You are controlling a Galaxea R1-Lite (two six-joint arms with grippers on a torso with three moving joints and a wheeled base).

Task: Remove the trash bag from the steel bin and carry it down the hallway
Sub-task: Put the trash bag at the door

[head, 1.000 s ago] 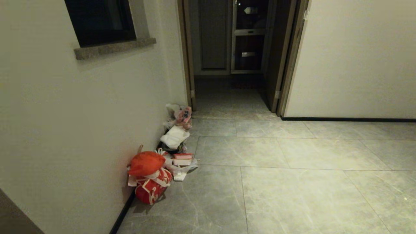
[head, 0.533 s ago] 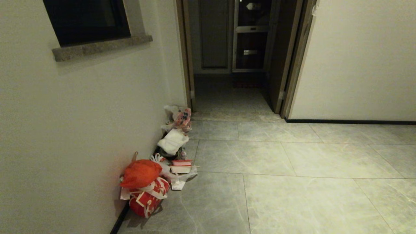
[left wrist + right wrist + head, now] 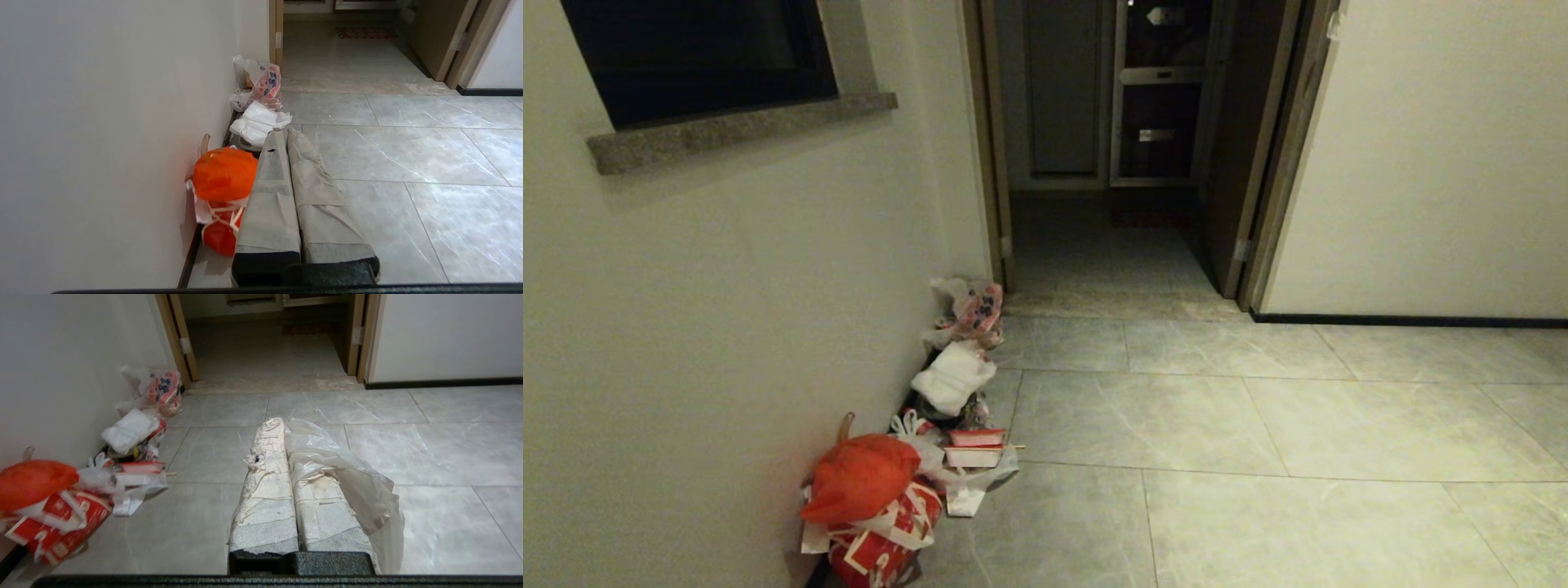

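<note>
While no print reads clearly, right hand (image 3: 282,424) pinches trash bag (image 3: 347,477).

Pale walls (image 3: 727,310) with dark skirting (image 3: 1405,320) flank grey stone-look floor tiles (image 3: 1217,425), a stone-silled dark window (image 3: 703,57) on the left, a brown-framed doorway (image 3: 1111,163) opening ahead.
</note>
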